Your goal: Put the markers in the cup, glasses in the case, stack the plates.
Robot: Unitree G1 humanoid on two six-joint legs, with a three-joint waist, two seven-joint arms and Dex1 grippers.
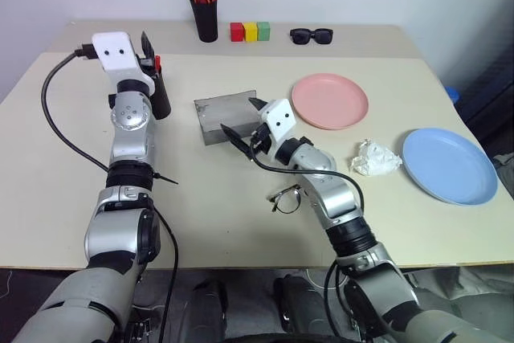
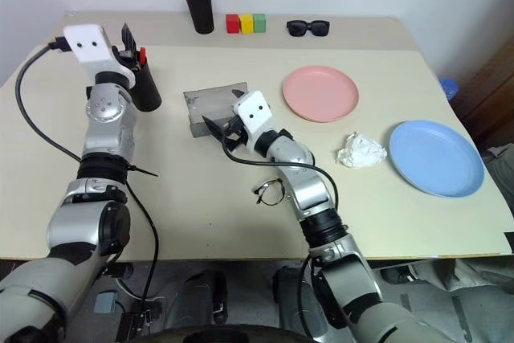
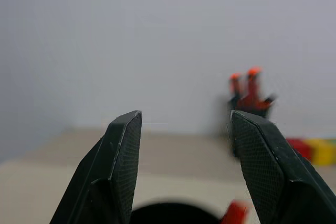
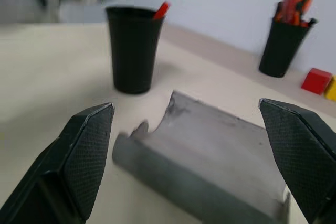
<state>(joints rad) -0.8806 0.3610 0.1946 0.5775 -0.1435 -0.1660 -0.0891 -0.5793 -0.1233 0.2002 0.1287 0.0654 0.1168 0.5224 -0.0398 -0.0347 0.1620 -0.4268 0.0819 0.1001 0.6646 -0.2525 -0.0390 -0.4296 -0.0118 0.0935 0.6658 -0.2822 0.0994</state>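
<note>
The black cup (image 1: 160, 95) stands at the table's left, with a red-capped marker (image 1: 157, 62) sticking out of its rim. Just above the cup hangs my left gripper (image 3: 184, 124), open, nothing between its fingers. The grey case (image 1: 224, 115) lies open in the middle of the table. My right gripper (image 1: 242, 118) hovers open over the near right end of the case. The wire-framed glasses (image 1: 287, 198) lie on the table beside my right forearm. A pink plate (image 1: 330, 101) sits right of the case, and a blue plate (image 1: 449, 165) lies further right, apart from it.
At the back stand a black pen holder (image 1: 206, 16) with orange-red pens, three coloured blocks (image 1: 250, 31) and black sunglasses (image 1: 311, 35). A crumpled white paper (image 1: 375, 158) lies between the plates. A black cable (image 1: 60, 118) loops beside my left arm.
</note>
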